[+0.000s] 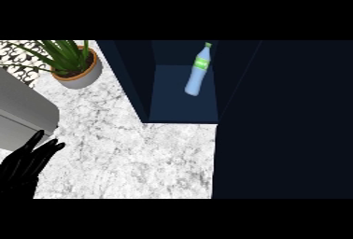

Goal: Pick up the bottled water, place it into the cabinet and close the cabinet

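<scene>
The water bottle (198, 71), pale blue with a green label and green cap, stands inside the open dark blue cabinet (180, 112), on its floor toward the back right. No hand touches it. The cabinet's door (283, 121) stands open at the right, a broad dark panel reaching down to the view's lower edge. My left hand (26, 165) rests at the lower left over the marble counter, fingers straight and pointing up, far from the bottle. My right hand does not show anywhere.
A potted green plant (74, 65) in a grey and orange pot sits at the back left of the marble counter (138, 154). A grey appliance (21, 112) occupies the left edge, just above my left hand.
</scene>
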Robot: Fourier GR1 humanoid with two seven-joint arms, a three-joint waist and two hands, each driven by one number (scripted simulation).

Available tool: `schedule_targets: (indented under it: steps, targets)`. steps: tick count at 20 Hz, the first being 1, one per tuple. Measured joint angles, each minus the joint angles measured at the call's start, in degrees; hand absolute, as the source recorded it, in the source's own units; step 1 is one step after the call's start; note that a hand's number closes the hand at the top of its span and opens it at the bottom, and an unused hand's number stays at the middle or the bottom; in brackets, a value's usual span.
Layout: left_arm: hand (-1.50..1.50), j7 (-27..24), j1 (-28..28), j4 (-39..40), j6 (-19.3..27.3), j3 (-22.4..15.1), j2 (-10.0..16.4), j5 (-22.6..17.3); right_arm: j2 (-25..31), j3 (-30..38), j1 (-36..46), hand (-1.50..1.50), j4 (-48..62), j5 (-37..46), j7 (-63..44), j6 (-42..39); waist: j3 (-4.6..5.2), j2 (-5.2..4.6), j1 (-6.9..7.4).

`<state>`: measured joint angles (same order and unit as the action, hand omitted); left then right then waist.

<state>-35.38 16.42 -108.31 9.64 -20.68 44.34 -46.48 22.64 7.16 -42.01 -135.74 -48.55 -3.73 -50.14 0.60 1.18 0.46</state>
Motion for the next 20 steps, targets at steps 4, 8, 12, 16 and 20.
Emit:
schedule_targets:
  steps: [4, 8, 12, 16, 20]
  targets:
    - [-1.50, 0.0, 2.4, -0.6, -2.3, 2.9, 2.5, -2.2, 0.9, -3.3, 3.0, 1.50, 0.0, 0.4, -1.7, 0.2, 0.17, 0.14, 0.67]
    - [-1.50, -0.1, 4.4, -1.2, -4.5, 5.3, 4.4, -4.2, 2.1, -6.5, 6.4, 1.50, 0.1, 0.8, -3.7, 0.7, 0.37, 0.41, 1.09]
    - [-1.50, -0.5, 6.4, -1.2, -6.1, 6.9, 5.4, -5.6, 3.1, -9.8, 10.8, 1.50, 0.3, 1.3, -6.1, 1.6, 0.58, 0.65, 1.50]
    - [-1.50, -0.5, 8.0, -1.0, -7.7, 8.9, 6.8, -7.0, 3.5, -13.0, 15.1, 1.50, 0.5, 1.7, -8.6, 3.8, 0.70, 0.91, 1.52]
    - [-1.50, -0.8, 9.9, -0.6, -9.6, 10.6, 8.1, -7.9, 2.7, -17.1, 19.0, 1.50, 0.7, 2.2, -11.2, 7.7, 0.74, 1.00, 1.71]
